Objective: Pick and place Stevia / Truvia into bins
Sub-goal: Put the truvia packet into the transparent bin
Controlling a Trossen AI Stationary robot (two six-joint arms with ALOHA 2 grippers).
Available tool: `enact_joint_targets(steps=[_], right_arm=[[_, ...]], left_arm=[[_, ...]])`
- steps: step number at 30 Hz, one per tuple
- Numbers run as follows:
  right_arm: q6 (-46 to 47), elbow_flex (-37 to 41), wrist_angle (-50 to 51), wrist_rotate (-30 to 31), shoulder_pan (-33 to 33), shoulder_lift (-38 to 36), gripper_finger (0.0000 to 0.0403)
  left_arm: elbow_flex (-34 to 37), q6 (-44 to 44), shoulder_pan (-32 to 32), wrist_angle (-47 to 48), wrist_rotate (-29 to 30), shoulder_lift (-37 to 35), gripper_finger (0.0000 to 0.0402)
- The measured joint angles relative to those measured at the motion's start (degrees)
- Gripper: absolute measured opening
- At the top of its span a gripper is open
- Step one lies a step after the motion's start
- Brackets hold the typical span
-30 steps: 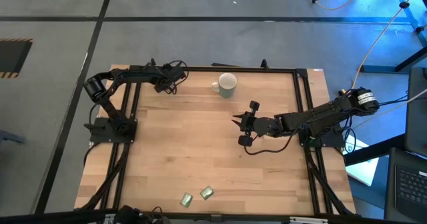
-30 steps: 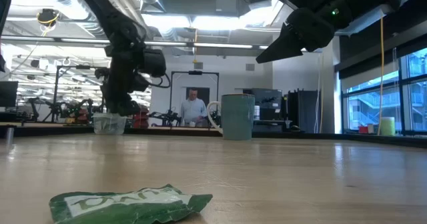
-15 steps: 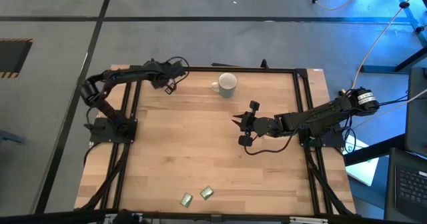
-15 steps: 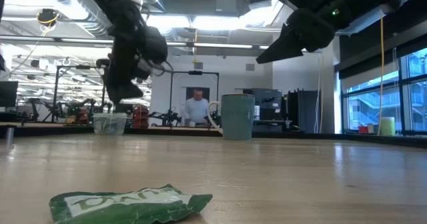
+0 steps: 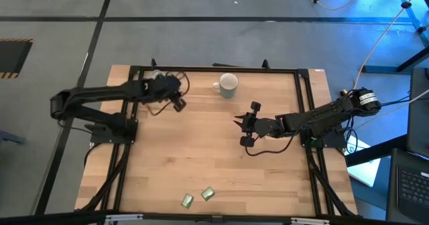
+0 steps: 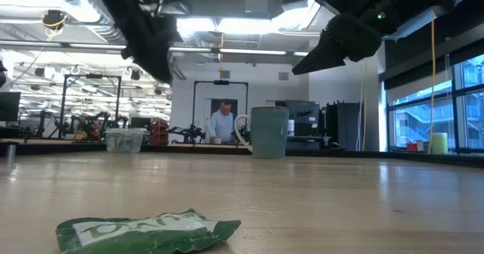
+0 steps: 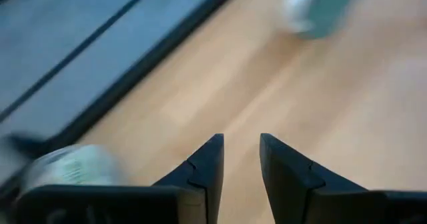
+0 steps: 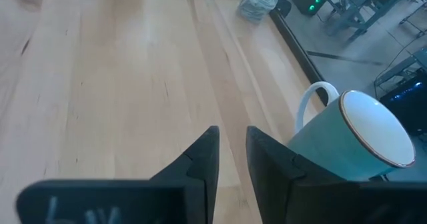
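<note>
Seen from above, two green sachets (image 5: 187, 200) (image 5: 208, 193) lie near the counter's (image 5: 214, 151) six o'clock edge. The mug (image 5: 228, 84) stands at twelve o'clock; the clear cup (image 6: 125, 139), partly hidden, seems to be at eleven. The left claw (image 5: 178, 104), narrowly parted and empty, hovers near eleven. The right claw (image 5: 240, 124), also narrow and empty, hangs at centre-right. Risk: both arms reaching for the close-lying sachets could collide.

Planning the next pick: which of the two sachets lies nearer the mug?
The right-hand sachet; it sits slightly farther up the table and closer to the mug than its neighbour.
</note>
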State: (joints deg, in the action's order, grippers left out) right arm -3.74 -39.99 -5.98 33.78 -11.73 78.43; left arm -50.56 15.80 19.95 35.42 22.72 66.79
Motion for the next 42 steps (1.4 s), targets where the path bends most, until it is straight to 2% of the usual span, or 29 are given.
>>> enact_joint_targets(steps=[6,9,12,15,18,24,26,30,35,42], right_arm=[[-1.67,0.00,0.07,0.01,-0.01,0.00,0.0079],[-2.92,0.00,-0.22,0.00,0.00,0.00,0.0079],[-2.89,0.00,-0.18,0.01,0.00,0.00,0.0079],[-2.51,0.00,-0.02,0.01,0.00,0.00,0.0079],[-0.76,0.00,0.97,0.00,-0.01,0.00,0.0079],[-1.01,0.00,0.65,0.00,-0.01,0.00,0.0079],[-1.06,0.00,0.29,0.00,-0.02,0.00,0.0079],[0.31,0.00,0.09,0.00,-0.01,0.00,0.0079],[3.57,0.00,0.07,0.00,0.00,0.00,0.0079],[5.21,0.00,0.06,0.00,0.00,0.00,0.0079]], left_arm=[[3.39,0.53,-8.45,-3.14,-5.93,-4.05,0.0093],[4.00,5.10,-11.40,-3.00,-8.96,-3.91,0.0094],[4.02,3.58,-15.17,-3.71,-16.40,-3.05,0.0092],[4.00,1.25,-20.72,-8.24,-23.59,-1.58,0.0087],[3.97,1.01,-26.76,-13.50,-27.61,1.26,0.0085],[3.94,1.92,-38.72,-22.54,-28.95,11.19,0.0084],[3.48,1.98,-42.01,-25.25,-31.05,14.92,0.0084],[1.56,2.03,-47.68,-26.70,-31.74,21.10,0.0084],[0.43,1.49,-52.32,-29.94,-31.24,26.83,0.0087],[0.35,-1.82,-55.73,-38.31,-30.78,31.20,0.0115]])
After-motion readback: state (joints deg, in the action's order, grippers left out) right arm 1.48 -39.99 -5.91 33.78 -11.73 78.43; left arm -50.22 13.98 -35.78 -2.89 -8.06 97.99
